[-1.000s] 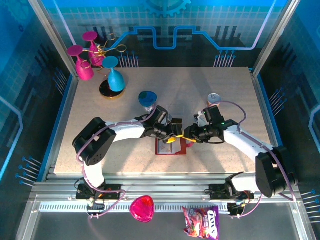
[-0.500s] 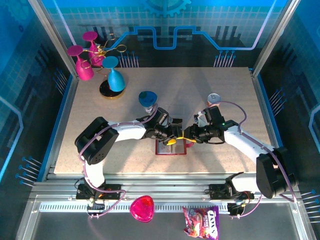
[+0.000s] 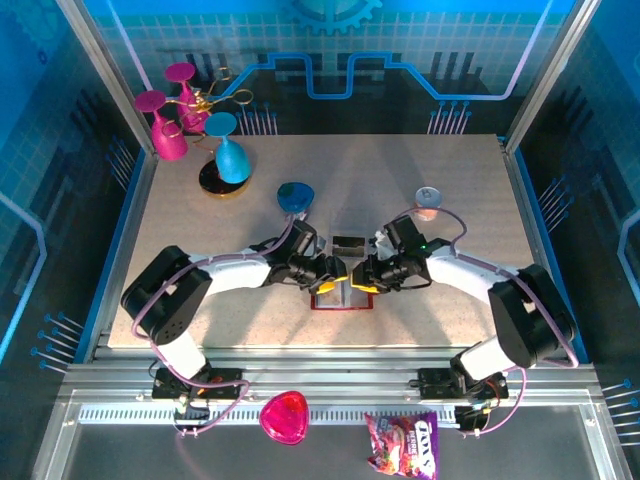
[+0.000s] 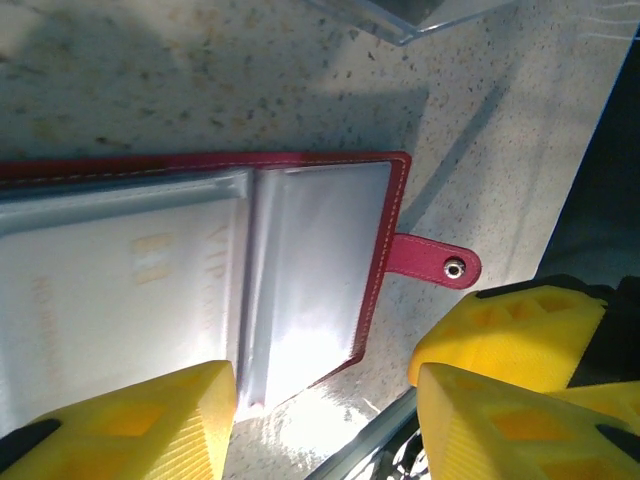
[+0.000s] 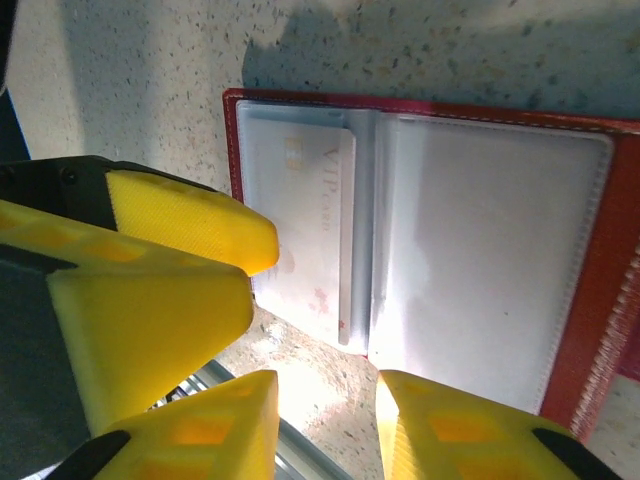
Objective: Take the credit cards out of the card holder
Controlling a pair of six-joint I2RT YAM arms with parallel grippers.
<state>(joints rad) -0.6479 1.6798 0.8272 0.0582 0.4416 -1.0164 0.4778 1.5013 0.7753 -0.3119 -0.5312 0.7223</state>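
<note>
Top external view: the card holder (image 3: 345, 301) lies open near the tabletop's (image 3: 200, 230) near edge, midway along it. In the right wrist view, a pale card (image 5: 300, 220) in its pocket reads "VIP". Both arms stretch low and inward. The left gripper (image 4: 325, 385) and right gripper (image 5: 328, 390) meet over the holder, jaws parted, holding nothing.
</note>
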